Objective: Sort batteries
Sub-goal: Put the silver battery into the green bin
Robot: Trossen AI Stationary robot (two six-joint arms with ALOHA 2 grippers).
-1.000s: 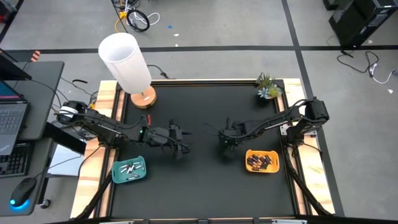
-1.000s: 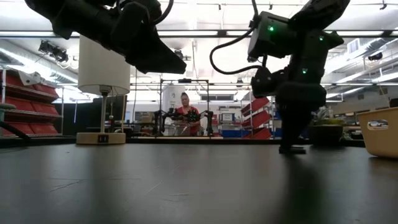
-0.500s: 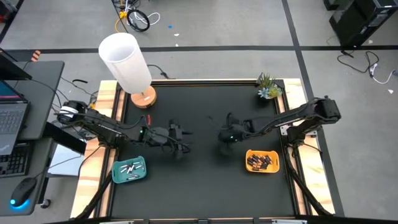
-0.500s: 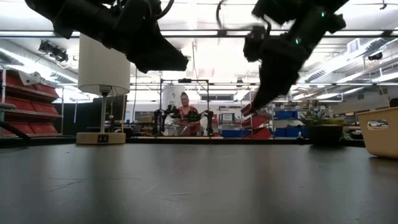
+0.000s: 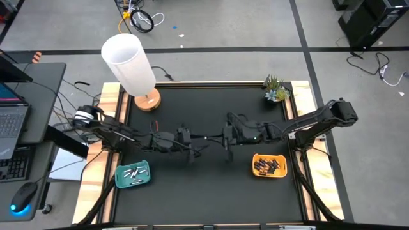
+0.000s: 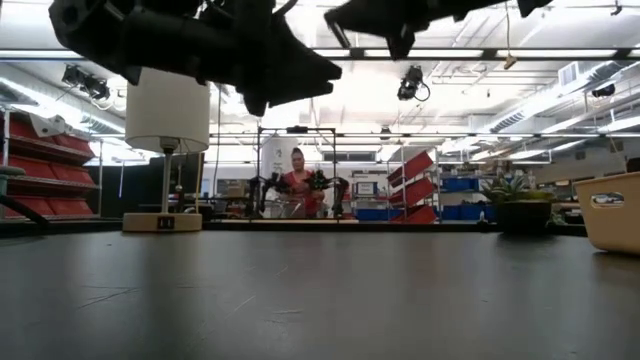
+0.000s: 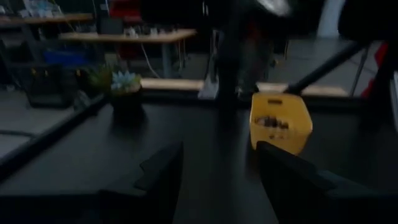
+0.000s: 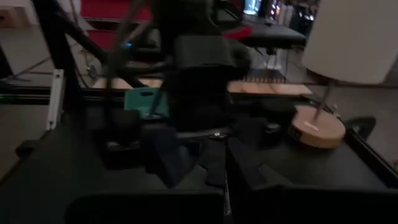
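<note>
Pale batteries (image 5: pixel 133 172) lie in a teal tray (image 5: pixel 120 181) near the table's near-left corner. Dark batteries (image 5: pixel 268 165) lie in a yellow tray (image 5: pixel 281 172) on the near right, which also shows in the left wrist view (image 7: pixel 280 134). Both arms hover above the table's middle, facing each other. My left gripper (image 5: pixel 195 148) is open with nothing between its fingers (image 7: pixel 219 152). My right gripper (image 5: pixel 225 142) is a short way to its right, pointing at it (image 8: pixel 208 158). No battery shows in either gripper. The low view shows both raised well off the table.
A white lamp (image 5: pixel 131 64) stands at the far left of the table and a small potted plant (image 5: pixel 275 89) at the far-right corner. The dark mat between the trays is bare (image 5: pixel 204 185). A person (image 6: pixel 298 180) sits far behind the table.
My right gripper has risen from the table surface, tipped from pointing down to nearly level, and moved toward the table's left, up to my left gripper. My left gripper has reached a little toward the right, staying high.
</note>
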